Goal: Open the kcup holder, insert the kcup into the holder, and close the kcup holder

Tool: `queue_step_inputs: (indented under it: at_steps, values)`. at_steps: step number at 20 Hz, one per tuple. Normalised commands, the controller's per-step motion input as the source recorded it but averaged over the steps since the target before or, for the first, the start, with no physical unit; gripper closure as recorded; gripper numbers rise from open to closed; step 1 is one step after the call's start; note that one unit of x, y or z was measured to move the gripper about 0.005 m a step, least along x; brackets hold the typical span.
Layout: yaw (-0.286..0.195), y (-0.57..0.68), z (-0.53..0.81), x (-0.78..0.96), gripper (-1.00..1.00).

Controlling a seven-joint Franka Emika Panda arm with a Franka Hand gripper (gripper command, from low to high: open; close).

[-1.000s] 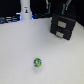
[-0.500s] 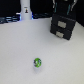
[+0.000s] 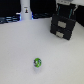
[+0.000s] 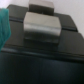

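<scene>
Exterior view shows the claw (image 3: 64, 6) right at the kcup holder (image 3: 63, 26); I cannot tell its grip; the kcup (image 3: 37, 62) sits far off on the bench (image 3: 15, 50).

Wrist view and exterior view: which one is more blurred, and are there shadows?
Wrist view: heavily blurred, the kcup holder fills it as dark soft shapes. Exterior view: soft, low in detail; the kcup casts a small shadow on the pale table.
</scene>
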Motion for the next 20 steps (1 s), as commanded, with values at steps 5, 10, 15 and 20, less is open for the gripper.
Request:
queue_step_inputs:
  at_steps: [5, 10, 15, 20]
  values:
    - [-0.110, 0.27, -0.41, -0.07, -1.00]
    - [-0.083, 0.13, -0.39, -0.25, -1.00]
    - [-0.019, 0.02, -0.37, -0.40, -1.00]
    - [-0.016, -0.02, -0.30, -0.43, -1.00]
